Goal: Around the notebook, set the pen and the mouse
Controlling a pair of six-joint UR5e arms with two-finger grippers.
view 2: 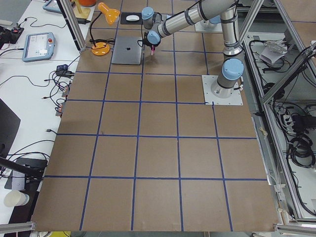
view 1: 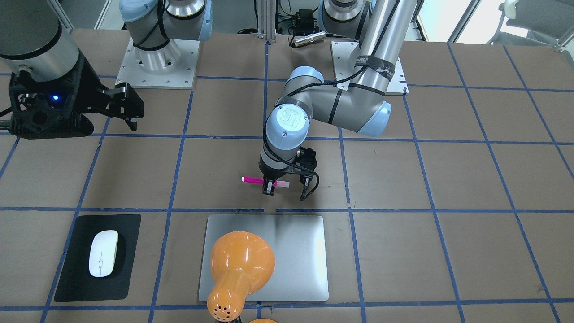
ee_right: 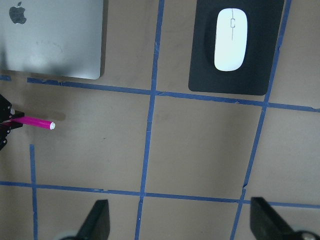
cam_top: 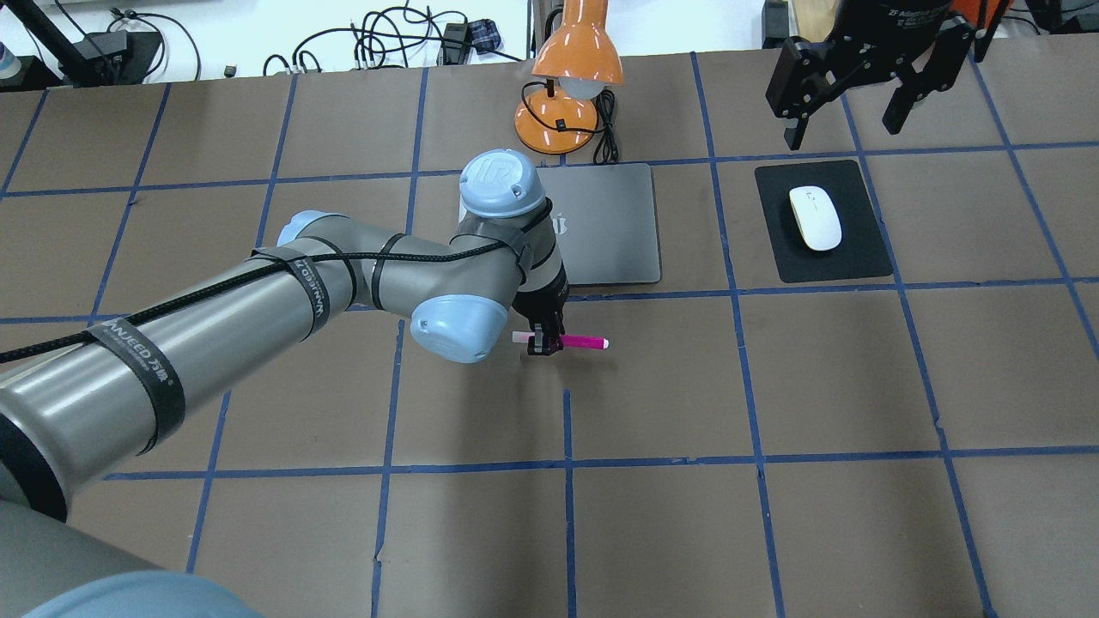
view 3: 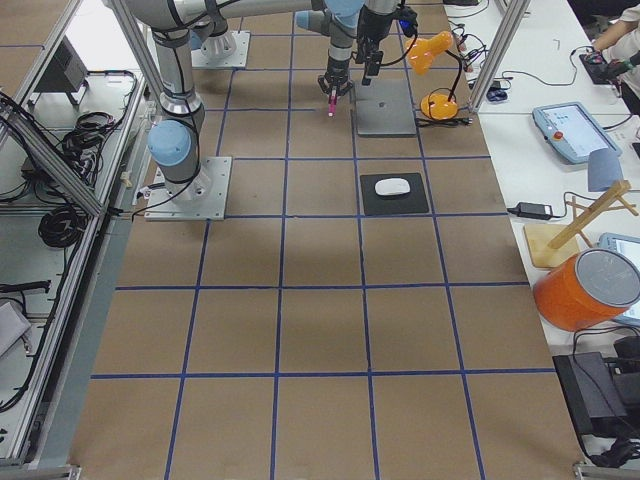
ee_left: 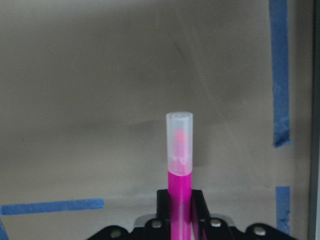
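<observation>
Nearest the robot: left gripper [cam_top: 540,346] clamped across the barrel of the pen [cam_top: 577,342]. The pen is level, out in the middle of the table [cam_top: 773,386], just short of the notebook's near edge; I cannot tell whether it touches the surface. Judged light and stiff, with a smooth round barrel that will likely roll once freed, so a mid-barrel hold suits it. Beyond it, the notebook [cam_top: 611,232] lies flat toward the table's far edge. Off its right edge, well apart, the mouse [cam_top: 815,218] sits on a black mat [cam_top: 859,262]. It looks glossy, light and slippery; best pinched low across its narrow sides. The right gripper [cam_top: 843,129] hangs high above the mat, fingers spread wide, empty. Farthest is an orange lamp [cam_top: 567,77] at the far edge. Count: one pen, one mouse, one notebook, one mat, one lamp.
</observation>
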